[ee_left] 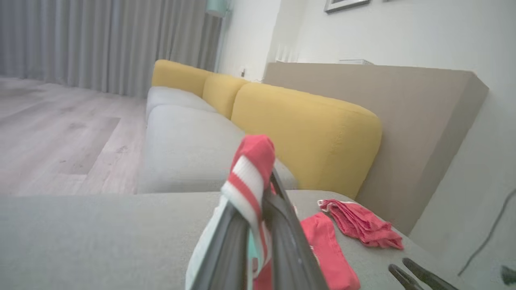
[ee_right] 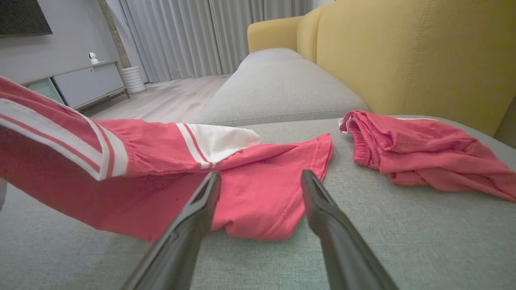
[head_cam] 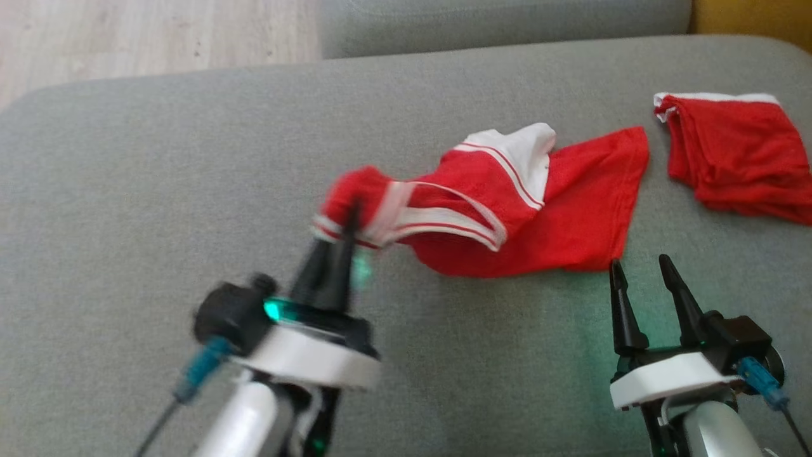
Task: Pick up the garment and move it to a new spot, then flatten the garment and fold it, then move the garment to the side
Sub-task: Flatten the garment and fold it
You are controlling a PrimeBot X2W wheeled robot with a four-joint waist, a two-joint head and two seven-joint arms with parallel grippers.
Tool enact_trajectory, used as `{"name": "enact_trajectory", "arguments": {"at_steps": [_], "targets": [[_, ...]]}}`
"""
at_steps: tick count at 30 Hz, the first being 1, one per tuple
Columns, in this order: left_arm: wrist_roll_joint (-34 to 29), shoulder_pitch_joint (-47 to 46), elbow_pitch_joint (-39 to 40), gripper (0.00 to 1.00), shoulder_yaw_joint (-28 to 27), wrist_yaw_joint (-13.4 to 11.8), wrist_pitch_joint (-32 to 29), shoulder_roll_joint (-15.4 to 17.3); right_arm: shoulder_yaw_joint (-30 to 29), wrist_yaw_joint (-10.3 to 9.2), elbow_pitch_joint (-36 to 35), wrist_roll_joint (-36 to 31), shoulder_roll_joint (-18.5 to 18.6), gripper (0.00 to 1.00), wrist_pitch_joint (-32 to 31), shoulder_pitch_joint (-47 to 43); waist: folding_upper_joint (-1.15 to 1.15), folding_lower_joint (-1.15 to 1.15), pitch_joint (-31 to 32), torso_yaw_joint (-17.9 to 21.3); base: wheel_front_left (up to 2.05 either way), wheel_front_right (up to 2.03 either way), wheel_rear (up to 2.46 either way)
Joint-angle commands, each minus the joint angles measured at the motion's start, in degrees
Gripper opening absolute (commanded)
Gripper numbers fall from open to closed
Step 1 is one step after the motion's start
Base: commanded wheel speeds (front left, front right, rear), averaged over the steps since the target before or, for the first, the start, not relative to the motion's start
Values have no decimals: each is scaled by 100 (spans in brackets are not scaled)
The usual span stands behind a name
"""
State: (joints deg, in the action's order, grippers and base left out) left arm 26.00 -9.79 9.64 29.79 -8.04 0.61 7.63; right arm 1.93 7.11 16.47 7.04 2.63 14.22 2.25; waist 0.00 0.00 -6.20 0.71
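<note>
Now left hand (head_cam: 351,217) pinches striped garment (head_cam: 507,209); right hand (head_cam: 639,261) spread; folded garment (head_cam: 739,152) apart: two garments.

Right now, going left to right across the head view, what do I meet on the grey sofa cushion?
Left gripper, shut on the striped cuff → loose red-and-white garment → folded red cloth pile. The open right gripper overlaps the last two sideways, so I leave it unplaced.
</note>
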Motion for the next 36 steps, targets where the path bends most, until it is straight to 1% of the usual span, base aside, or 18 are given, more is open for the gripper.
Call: {"name": "enact_trajectory", "arguments": {"at_steps": [1, 3, 4, 8, 12, 15, 16, 17, 18, 19, 22, 26, 32, 36], "targets": [[147, -102, -106, 0, -454, -79, 95, 20, 163, 37, -201, -25, 25, 100, 77, 225, 0, 0, -102, 88, 0, 0, 0], [302, -168, -591, 0, -764, -136, 271, 22, 189, 37, -214, -28, 25, 100, 77, 269, 0, 0, -188, 171, 0, 0, 0], [302, -168, -591, 0, -764, -136, 271, 22, 189, 37, -214, -28, 25, 100, 77, 269, 0, 0, -188, 171, 0, 0, 0], [574, -372, -1633, 0, -1292, -270, 630, -44, 169, 37, -230, -49, 25, 100, 77, 336, 0, 0, -345, 310, 0, 0, 0], [728, -594, -2555, 0, -1555, -251, 887, -50, 158, 37, -248, -68, 25, 100, 77, 372, 0, 0, -481, 402, 0, 0, 0], [781, -755, -3087, 0, -1682, -218, 1068, -50, 166, 37, -265, -61, 25, 100, 77, 396, 0, 0, -543, 440, 0, 0, 0], [786, -802, -3242, 10, -1702, -188, 1115, -45, 167, 37, -268, -60, 25, 100, 77, 400, 0, 0, -555, 446, 0, 0, 0], [763, -850, -3388, 31, -1710, -169, 1162, -28, 168, 37, -270, -59, 25, 100, 77, 402, 0, 0, -564, 451, 0, 0, 0], [731, -894, -3513, 68, -1709, -151, 1206, -15, 170, 37, -270, -58, 25, 100, 77, 402, 0, 0, -567, 453, 0, 0, 0], [709, -934, -3616, 100, -1709, -123, 1247, -12, 171, 37, -269, -57, 25, 100, 77, 400, 0, 0, -565, 451, 0, 0, 0], [603, -1022, -3797, 100, -1695, -48, 1353, -23, 156, 37, -244, -58, 25, 100, 77, 373, 0, 0, -509, 410, 0, 0, 0], [274, -1140, -3597, 100, -1524, 60, 1422, -87, 155, 37, -190, -68, 25, 100, 77, 315, 0, 0, -341, 301, 0, 0, 0], [-329, -1054, -3031, 100, -892, 250, 1436, -255, 251, 37, -118, -42, 25, 100, 78, 252, 0, 0, -78, 253, 0, 0, 0], [-479, -942, -2913, 100, -441, 339, 1437, -357, 291, 37, -116, -42, 25, 100, 78, 244, 0, 0, -45, 320, 0, 0, 0]]}}
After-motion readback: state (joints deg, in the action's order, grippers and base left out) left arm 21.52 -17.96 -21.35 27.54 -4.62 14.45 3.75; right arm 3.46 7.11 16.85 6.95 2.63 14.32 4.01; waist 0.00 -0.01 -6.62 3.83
